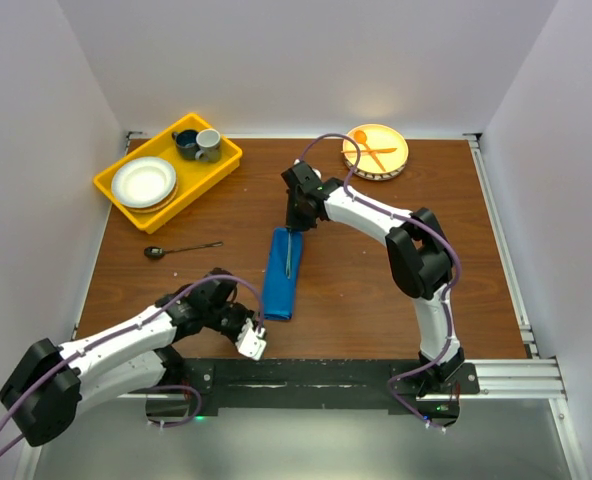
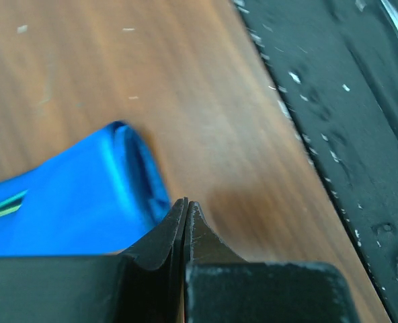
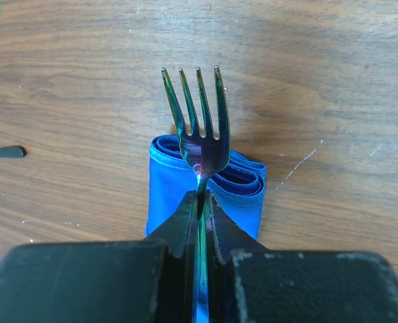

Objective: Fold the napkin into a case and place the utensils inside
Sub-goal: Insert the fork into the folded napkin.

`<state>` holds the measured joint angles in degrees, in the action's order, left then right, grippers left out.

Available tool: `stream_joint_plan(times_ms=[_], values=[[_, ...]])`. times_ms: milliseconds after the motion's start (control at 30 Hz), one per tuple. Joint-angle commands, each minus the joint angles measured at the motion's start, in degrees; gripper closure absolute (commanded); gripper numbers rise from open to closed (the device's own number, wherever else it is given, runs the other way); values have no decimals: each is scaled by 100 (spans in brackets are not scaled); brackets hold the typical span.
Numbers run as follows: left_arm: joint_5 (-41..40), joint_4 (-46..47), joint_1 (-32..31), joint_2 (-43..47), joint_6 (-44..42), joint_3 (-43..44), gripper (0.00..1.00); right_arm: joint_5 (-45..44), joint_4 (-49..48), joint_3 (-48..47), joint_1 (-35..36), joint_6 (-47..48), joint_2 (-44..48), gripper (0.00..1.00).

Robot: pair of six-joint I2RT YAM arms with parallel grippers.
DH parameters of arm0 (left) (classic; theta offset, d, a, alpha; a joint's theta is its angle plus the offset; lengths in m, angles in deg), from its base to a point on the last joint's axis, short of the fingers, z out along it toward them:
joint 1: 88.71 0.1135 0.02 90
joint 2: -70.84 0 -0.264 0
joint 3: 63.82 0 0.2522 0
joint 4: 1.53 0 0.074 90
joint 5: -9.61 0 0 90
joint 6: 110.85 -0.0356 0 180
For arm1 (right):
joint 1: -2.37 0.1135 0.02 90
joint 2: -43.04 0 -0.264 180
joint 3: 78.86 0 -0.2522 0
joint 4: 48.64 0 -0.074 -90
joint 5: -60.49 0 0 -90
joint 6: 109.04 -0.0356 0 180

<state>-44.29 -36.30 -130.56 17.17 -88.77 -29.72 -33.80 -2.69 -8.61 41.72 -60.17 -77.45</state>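
My right arm reaches across to the middle of the bench, and its jaws are clamped on the neck of the fork, just behind the head. In the right wrist view the tines point away from me over bare wood. The fork's head sits above the far, open end of the case, where the folded blue layers show. The case is a long narrow strip lying about midway between the left and right edges, its length running from the near edge toward the far one. From above I see the fork's handle as a thin light line along the cloth. I cannot tell for sure whether it lies on top or is partly tucked in.

My left arm lies low along the near edge. Its jaws are pressed together with nothing between them, just beside the near end of the case but not touching it.

The spoon lies flat on the wood between the case and the left edge, well apart from both arms.

In the far left corner stands a yellow bin holding white plates and two cups. A yellow plate at the far edge carries an orange spoon and fork.
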Motion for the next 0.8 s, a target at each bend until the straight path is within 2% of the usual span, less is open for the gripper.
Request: stream_joint_plan(times_ms=[0,233,400,767], values=[[-226,730,-210,-108,-617,-249,100,34,-10,-307,11,-159,-80,100],[-489,1704,-394,-653,-327,-382,100,122,16,-342,20,-238,-177,100],[-770,1987,-439,-1040,50,-241,100,175,16,-201,11,-282,-46,100],[-1175,2488,-641,-1181,332,-329,100,210,165,36,55,-519,201,100]])
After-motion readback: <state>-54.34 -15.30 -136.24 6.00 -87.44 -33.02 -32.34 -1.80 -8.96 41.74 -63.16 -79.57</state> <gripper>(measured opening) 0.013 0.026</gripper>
